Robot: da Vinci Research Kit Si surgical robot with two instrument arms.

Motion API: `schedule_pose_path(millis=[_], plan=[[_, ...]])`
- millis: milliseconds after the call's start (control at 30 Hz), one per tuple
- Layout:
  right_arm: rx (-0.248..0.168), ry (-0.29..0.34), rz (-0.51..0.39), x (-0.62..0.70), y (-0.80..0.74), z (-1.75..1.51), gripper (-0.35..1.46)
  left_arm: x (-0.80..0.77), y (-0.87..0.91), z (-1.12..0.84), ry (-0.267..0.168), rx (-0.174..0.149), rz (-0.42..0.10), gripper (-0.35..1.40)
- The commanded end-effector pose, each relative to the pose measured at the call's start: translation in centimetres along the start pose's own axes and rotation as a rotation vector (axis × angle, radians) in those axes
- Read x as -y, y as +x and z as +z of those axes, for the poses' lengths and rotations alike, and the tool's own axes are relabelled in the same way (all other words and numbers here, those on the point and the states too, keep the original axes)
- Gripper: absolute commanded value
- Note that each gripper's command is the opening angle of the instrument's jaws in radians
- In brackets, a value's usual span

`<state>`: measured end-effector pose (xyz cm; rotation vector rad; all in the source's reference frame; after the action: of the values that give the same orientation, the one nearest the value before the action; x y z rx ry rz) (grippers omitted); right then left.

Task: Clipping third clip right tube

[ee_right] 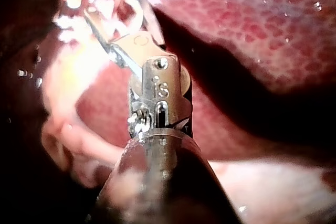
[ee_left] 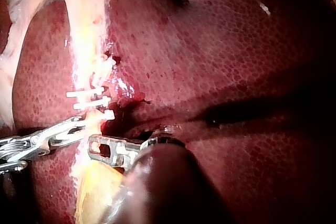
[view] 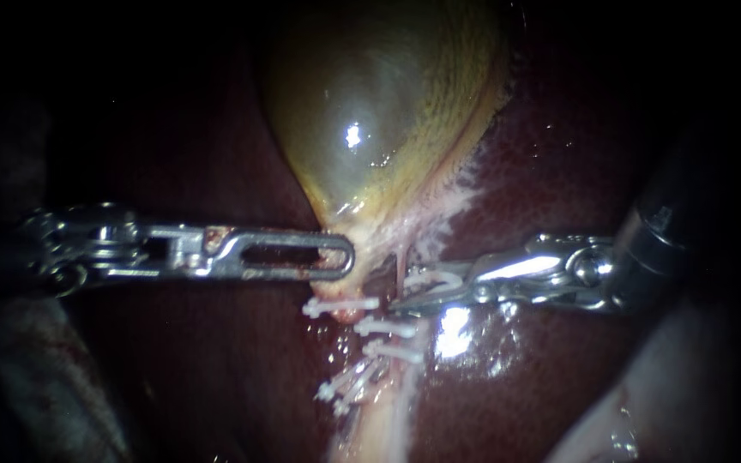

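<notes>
The yellow-green gallbladder lies on the dark red liver. My left instrument comes in level from the left, and its slotted jaws are shut on the gallbladder's narrow neck; the left wrist view shows them on yellow tissue. My right instrument reaches in from the right. Its jaws stand apart and hold a white clip at a thin pink tube just below the neck. Several white clips sit across the tubes under the jaws. In the right wrist view the jaws lie against pale tissue.
A pale band of tissue runs down from the clipped stretch. Wet liver surface glints beside the right jaws. A pale fold lies at the lower right. The left wrist view shows the clips along the pale band.
</notes>
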<state>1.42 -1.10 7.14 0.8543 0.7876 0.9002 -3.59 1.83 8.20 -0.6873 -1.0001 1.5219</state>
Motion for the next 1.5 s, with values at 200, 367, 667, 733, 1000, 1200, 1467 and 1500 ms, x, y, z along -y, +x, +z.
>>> schedule_pose_path(millis=[200, 367, 667, 733, 1000, 1200, 1467, 1500], plan=[[-0.004, -0.004, 0.002, -0.03, 0.05, 0.13, 0.53, -0.02, 0.0, 0.0, 0.0, -0.001, 0.0, -0.35], [-0.006, -0.006, 0.003, -0.06, 0.08, 0.19, 0.52, -0.02, -0.01, 0.0, 0.0, 0.0, 0.0, -0.35], [-0.007, -0.007, 0.004, -0.09, 0.1, 0.23, 0.45, -0.02, -0.01, 0.0, 0.0, 0.0, 0.0, -0.35], [-0.007, -0.007, 0.003, -0.09, 0.1, 0.23, 0.4, -0.02, -0.01, 0.0, 0.0, 0.0, 0.0, -0.35], [-0.007, -0.007, 0.004, -0.11, 0.1, 0.23, -0.15, -0.03, -0.01, 0.0, 0.0, 0.0, 0.0, -0.35], [-0.007, -0.011, -0.014, -0.14, 0.11, 0.22, -0.25, -0.03, -0.01, 0.0, 0.0, 0.0, 0.0, -0.35], [-0.008, -0.011, -0.014, -0.14, 0.11, 0.22, -0.27, -0.03, -0.01, 0.0, 0.0, 0.0, 0.0, -0.35], [-0.008, -0.011, -0.014, -0.14, 0.11, 0.22, -0.27, -0.03, -0.01, 0.0, 0.0, 0.0, 0.0, -0.35]])
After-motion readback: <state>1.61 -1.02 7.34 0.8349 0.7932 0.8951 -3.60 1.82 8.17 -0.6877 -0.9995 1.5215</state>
